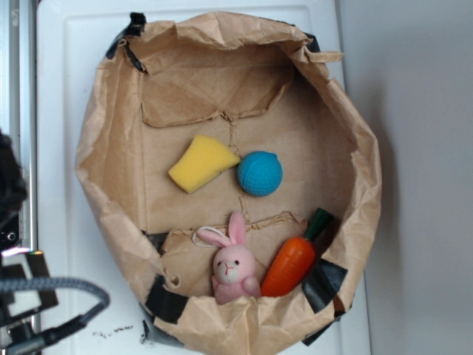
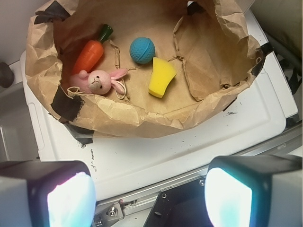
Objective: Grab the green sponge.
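On the floor of the crumpled brown paper bag (image 1: 111, 148), near its middle, the green sponge (image 1: 202, 163) lies flat, and it reads plainly yellow, a foam wedge with one curved edge. Right beside it sits the blue ball (image 1: 259, 173), textured and teal, so close that the sponge's narrow corner nearly meets it; whether they touch cannot be told. Toward one side of the bag, a pink bunny toy (image 1: 234, 267) lies next to an orange carrot toy (image 1: 290, 265) with a dark green top, the two just beside each other against the paper wall. Black tape (image 1: 168, 301) patches the bag's rim in several spots.

The bag rests on a white counter (image 1: 55, 111). In the wrist view the gripper (image 2: 149, 198) hangs outside the bag, over the counter's edge and well apart from the sponge. Its two fingers (image 2: 61, 198) fill the bottom corners of that view, spread wide with a clear gap between them, pinching nothing. In the exterior view only a dark arm part and grey cable (image 1: 63, 285) show at the lower left.
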